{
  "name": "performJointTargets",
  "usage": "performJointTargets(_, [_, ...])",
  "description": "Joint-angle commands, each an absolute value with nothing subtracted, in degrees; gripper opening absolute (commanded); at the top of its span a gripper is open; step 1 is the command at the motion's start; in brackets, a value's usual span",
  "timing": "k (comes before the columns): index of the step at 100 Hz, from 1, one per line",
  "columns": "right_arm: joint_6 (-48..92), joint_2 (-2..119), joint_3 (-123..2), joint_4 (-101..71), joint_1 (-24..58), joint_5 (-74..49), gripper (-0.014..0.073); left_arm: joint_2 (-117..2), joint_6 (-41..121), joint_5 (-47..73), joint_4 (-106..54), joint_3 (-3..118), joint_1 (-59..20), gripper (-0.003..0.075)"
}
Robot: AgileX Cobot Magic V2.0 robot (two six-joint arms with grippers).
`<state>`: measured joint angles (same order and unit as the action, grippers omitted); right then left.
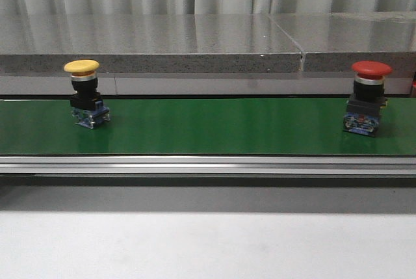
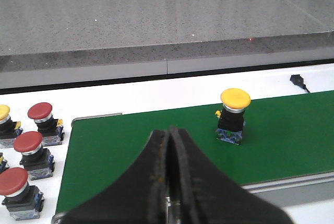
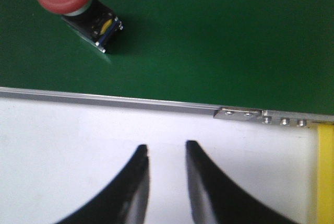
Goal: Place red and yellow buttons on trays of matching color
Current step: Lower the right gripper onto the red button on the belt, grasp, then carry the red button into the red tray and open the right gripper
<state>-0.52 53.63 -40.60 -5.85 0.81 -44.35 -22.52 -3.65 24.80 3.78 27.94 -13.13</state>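
Only the left wrist view shows spare red buttons beside the belt.

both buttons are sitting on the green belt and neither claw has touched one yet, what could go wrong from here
1. The left claw is shut; unless it opens first, it will likely knock over the tall, top-heavy yellow button rather than grasp it.
2. The right claw hangs over the white table, off the green belt; the red button sits well away, so a hurried reach could clip its wide cap.
3. No trays show in full, so placement cannot be checked.
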Motion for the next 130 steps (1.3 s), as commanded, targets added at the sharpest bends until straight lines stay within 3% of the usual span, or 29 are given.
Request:
performJointTargets(1, [-0.5,53.6,-42.6,-6.3,0.9,-41.5,0.0505,-23.1,-4.2,20.2,3.3,29.5,-13.5,-0.0019])
performJointTargets(8, [-0.5,53.6,-42.6,-6.3,0.9,-41.4,0.0648,-23.1,-4.2,20.2,3.3,29.5,-13.5,-0.0019])
performJointTargets(11, [-0.4,53.6,-42.6,-6.3,0.9,-41.1,0.0669,-23.1,-4.2,20.2,3.3,29.5,-13.5,-0.0019])
performJointTargets(22, [0.6,53.8,-42.7,-6.3,0.9,-40.0,0.0631,-23.1,-4.2,20.2,3.3,29.5,-13.5,-0.0019])
performJointTargets(100, [5.5,78.3,-57.5,-6.2,0.9,-36.3,0.0627,-23.1,-4.2,20.2,3.3,29.5,-13.5,-0.0019])
performJointTargets(110, [5.5,79.6,-57.5,-5.9,0.9,-36.5,0.0528,-23.1,-4.2,20.2,3.3,29.5,-13.5,-0.0019])
performJointTargets(122, [5.5,79.9,-57.5,-5.6,0.9,-36.5,0.0266,-23.1,-4.2,20.2,3.3,29.5,-13.5,-0.0019])
performJointTargets(130, [5.5,79.9,-57.5,-5.6,0.9,-36.2,0.0153,-23.1,-4.2,20.2,3.3,29.5,-13.5,-0.0019])
